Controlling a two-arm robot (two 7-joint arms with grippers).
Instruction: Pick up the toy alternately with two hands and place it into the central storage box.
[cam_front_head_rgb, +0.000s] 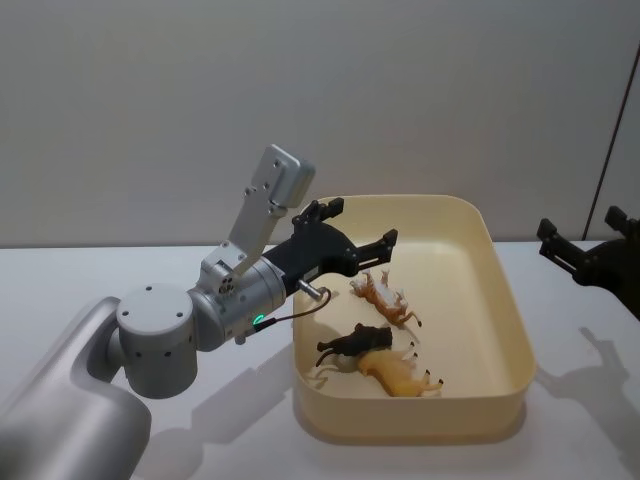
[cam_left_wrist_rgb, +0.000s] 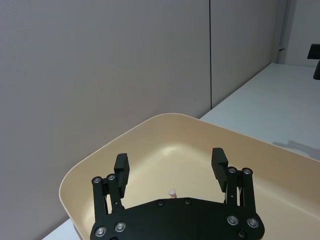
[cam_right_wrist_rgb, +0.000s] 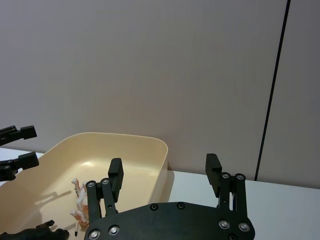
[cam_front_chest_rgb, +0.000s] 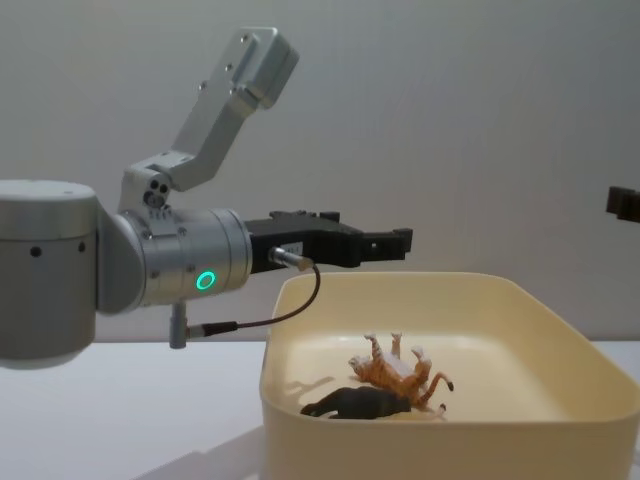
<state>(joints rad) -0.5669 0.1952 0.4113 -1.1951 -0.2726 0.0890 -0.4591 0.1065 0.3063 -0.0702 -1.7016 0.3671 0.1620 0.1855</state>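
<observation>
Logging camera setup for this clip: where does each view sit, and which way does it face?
Head: high, looking down into the storage box; left gripper over its far-left part, right gripper at right edge.
Chest: low, side-on; left arm, toy animals in box.
Left wrist: behind open left gripper, facing box and wall.
Right wrist: behind open right gripper, facing box's far corner.
All share the box.

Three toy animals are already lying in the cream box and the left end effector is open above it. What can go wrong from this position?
1. The open left end effector hangs just over the left wall of the storage box; pulling back low might catch the rim and shift the box.
2. The black toy lies against the tan toy, so anything reaching in could disturb both.
3. The right end effector waits open beside the box; a move toward it now might cross the left arm.
</observation>
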